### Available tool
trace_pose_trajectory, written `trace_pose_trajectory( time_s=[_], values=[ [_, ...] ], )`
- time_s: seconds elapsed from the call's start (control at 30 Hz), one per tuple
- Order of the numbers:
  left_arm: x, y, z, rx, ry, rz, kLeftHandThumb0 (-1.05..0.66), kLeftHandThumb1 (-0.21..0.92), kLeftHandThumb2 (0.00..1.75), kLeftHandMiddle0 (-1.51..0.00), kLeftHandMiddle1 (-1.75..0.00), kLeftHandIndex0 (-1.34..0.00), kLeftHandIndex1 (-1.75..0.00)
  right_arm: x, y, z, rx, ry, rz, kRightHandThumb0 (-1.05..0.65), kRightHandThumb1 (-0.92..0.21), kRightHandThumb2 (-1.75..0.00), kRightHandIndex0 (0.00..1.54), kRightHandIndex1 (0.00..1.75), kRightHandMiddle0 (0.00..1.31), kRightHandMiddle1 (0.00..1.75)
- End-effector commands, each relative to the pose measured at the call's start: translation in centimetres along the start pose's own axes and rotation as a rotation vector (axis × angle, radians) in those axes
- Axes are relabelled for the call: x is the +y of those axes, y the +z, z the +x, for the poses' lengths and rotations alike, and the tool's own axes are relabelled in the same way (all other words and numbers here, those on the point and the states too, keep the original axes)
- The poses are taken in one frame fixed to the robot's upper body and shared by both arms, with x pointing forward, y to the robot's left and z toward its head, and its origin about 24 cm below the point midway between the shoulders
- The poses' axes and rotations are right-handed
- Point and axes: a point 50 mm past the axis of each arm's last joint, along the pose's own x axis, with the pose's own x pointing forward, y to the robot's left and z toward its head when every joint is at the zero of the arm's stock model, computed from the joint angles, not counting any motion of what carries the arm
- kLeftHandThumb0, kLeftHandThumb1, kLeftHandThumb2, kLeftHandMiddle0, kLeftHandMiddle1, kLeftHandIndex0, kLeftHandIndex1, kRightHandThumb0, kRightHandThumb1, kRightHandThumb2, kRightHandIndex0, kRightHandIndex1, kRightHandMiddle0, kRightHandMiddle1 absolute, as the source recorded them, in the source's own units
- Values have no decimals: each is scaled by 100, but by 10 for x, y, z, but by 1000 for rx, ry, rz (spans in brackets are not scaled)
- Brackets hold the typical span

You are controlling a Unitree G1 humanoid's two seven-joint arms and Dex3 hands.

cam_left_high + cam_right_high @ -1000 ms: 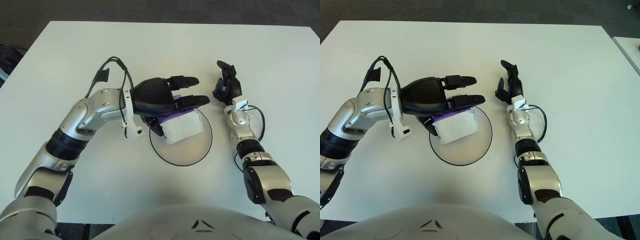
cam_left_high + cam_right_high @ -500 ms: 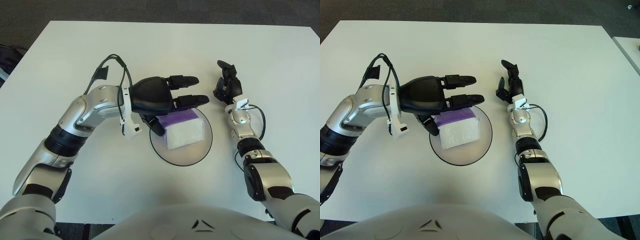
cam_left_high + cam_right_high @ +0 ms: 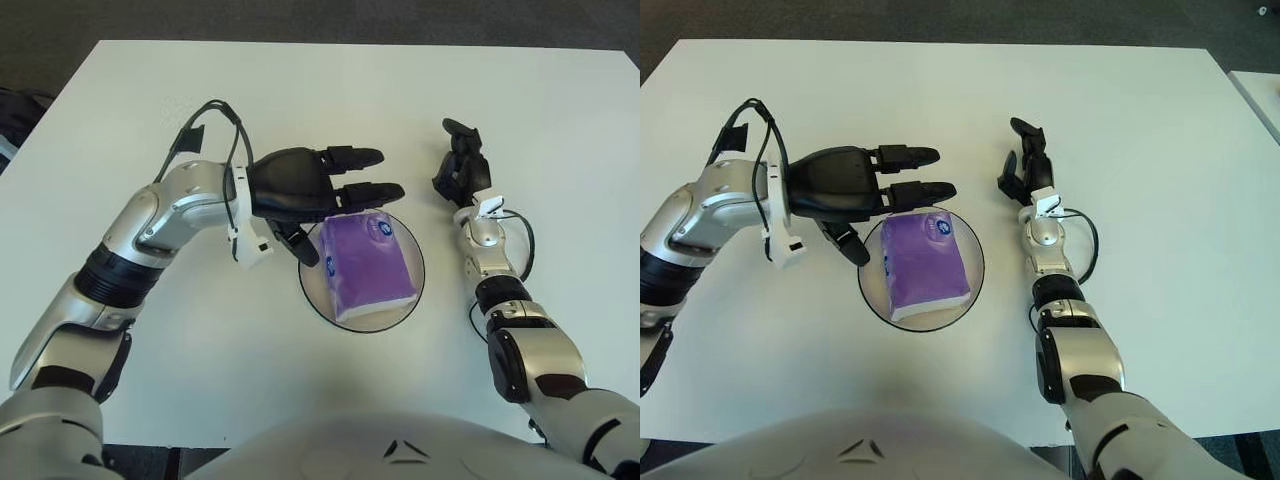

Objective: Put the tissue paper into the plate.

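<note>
A purple tissue pack (image 3: 366, 265) lies flat inside the round plate (image 3: 314, 296) near the table's middle, its purple face up and a white edge toward me. My left hand (image 3: 330, 195) hovers over the plate's upper-left rim with fingers spread, holding nothing; its fingertips reach just above the pack's far edge. In the right eye view the pack (image 3: 924, 262) fills most of the plate (image 3: 872, 290). My right hand (image 3: 462, 170) shows to the right of the plate, apart from it, fingers loosely extended and empty.
The white table (image 3: 330, 100) ends at a dark floor along the far side. A black cable (image 3: 212, 120) loops above my left forearm. A thin cable (image 3: 522, 240) curls beside my right wrist.
The left hand has let go of the tissue pack and pulled back up and left. The pack has tipped from on edge to lying flat, purple face up, in the plate.
</note>
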Motion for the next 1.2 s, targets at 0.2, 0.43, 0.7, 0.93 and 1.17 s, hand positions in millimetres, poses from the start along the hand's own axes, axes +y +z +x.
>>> trace_pose_trajectory(
  time_s=[0.2, 0.43, 0.7, 0.93, 1.17],
  values=[
    [7, -15, -19, 57, -79, 20, -105, 92, 36, 0, 0, 0, 0, 15, -69, -95, 482, -45, 58, -67, -92, -99, 35, 5, 0, 80],
    [7, -18, -29, 91, -113, 25, -105, 92, 45, 0, 0, 0, 0, 18, -66, -96, 502, -51, 79, -70, -92, -96, 33, 3, 0, 77],
    [9, -31, -45, 173, -75, 13, -105, 92, 66, 0, 0, 0, 0, 21, -62, -96, 498, -38, 89, -71, -92, -96, 30, 2, 0, 71],
    [-9, -51, -71, 373, 165, -184, -102, 92, 97, 0, 0, 0, 0, 21, -61, -97, 499, -29, 92, -72, -92, -98, 29, 0, 0, 60],
    [-24, -65, -75, 454, 566, -370, -89, 92, 104, 0, 0, 0, 0, 20, -63, -97, 503, -24, 96, -72, -92, -98, 27, 0, 0, 54]
  ],
)
